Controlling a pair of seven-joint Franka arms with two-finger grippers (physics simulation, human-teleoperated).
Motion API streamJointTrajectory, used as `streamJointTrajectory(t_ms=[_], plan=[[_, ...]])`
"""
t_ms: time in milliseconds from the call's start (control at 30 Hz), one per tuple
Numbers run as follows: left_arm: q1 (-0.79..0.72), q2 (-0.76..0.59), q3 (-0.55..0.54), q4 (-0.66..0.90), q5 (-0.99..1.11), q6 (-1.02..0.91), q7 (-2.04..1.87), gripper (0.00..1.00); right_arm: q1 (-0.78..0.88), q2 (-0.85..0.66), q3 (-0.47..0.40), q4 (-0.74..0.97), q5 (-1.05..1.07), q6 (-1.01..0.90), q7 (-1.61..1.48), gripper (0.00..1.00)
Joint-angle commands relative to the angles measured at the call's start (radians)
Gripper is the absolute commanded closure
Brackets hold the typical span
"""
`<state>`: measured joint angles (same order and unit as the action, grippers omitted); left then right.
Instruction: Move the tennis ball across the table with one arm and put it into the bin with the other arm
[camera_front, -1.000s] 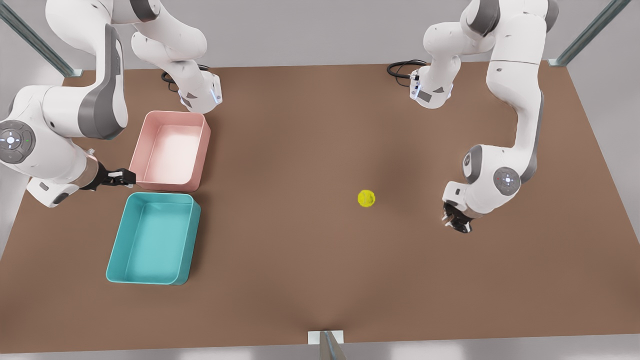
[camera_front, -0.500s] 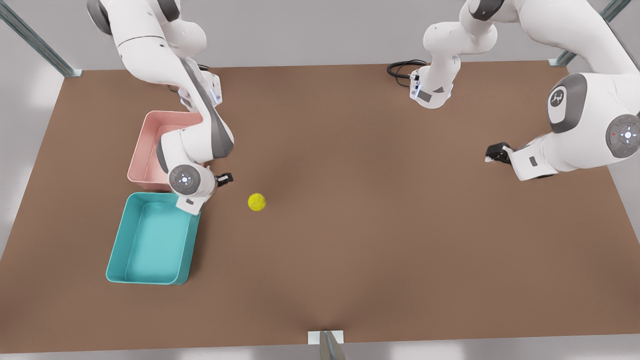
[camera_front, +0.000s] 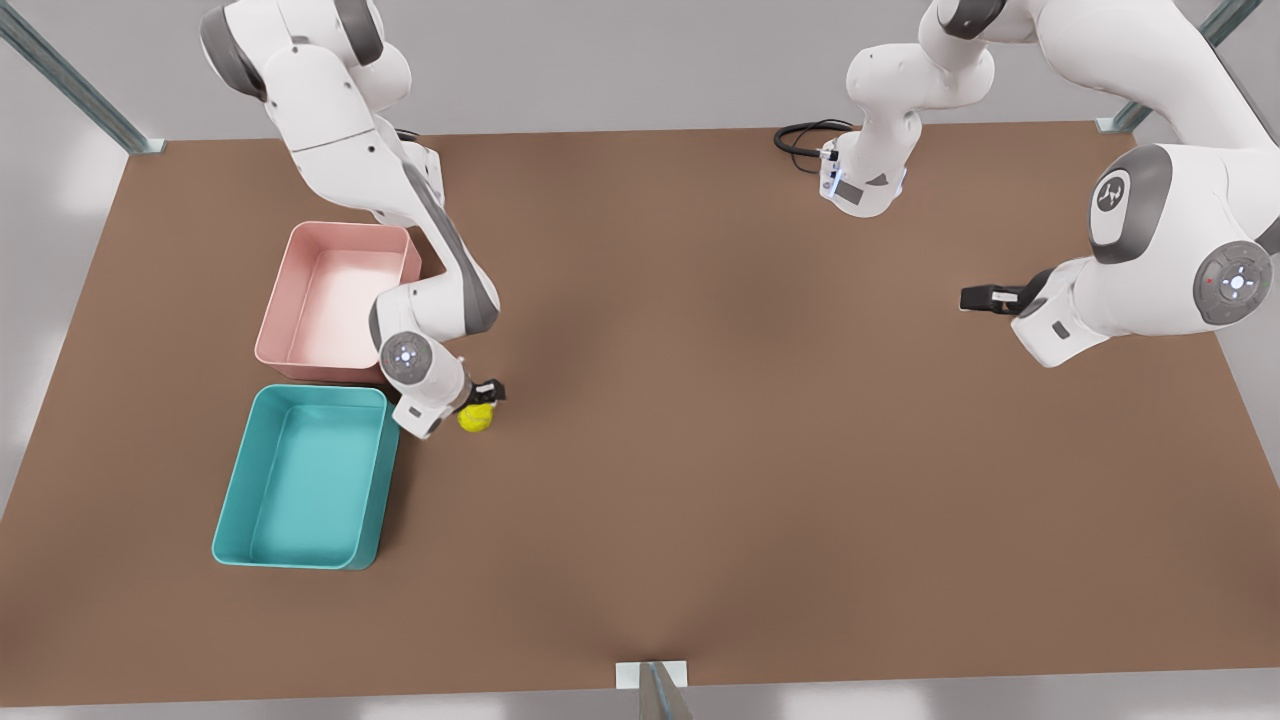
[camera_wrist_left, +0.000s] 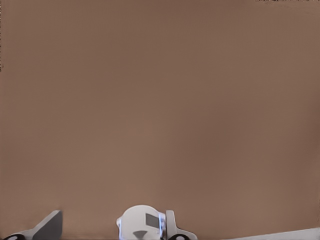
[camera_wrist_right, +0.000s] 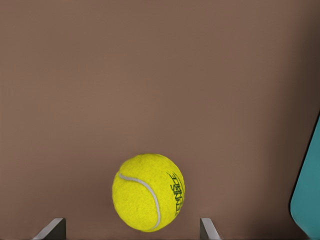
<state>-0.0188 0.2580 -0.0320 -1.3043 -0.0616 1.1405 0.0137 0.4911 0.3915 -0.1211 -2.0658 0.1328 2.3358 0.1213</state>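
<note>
Tennis ball (camera_front: 476, 418) on bench (camera_front: 700, 450), just beside bin (camera_front: 300, 478) on front view's right side. Second tub (camera_front: 338, 300) behind bin. Right gripper (camera_front: 487, 393) over ball, fingers spread; left gripper (camera_front: 985, 298) far off at front view's right.

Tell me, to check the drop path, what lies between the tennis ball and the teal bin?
Bare table, per the right wrist view; the right hand straddles the tennis ball. Left hand waits far off.

A robot test bench — a bare brown table (camera_front: 760, 480) framed by metal struts (camera_front: 70, 85), plain grey walls (camera_front: 620, 60) behind.
</note>
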Motion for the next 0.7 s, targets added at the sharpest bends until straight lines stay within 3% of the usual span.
streamJointTrajectory(t_ms=[0,667], plan=[[-0.001,0.0,0.0,0.0,0.0,-0.013,-0.259,0.0,0.004,-0.003,-0.002,-0.028,0.008,0.106,0.09,0.0],[-0.003,0.001,0.0,-0.001,-0.001,-0.027,-0.262,0.0,-0.006,0.124,0.0,0.003,0.01,0.129,0.063,0.0]])
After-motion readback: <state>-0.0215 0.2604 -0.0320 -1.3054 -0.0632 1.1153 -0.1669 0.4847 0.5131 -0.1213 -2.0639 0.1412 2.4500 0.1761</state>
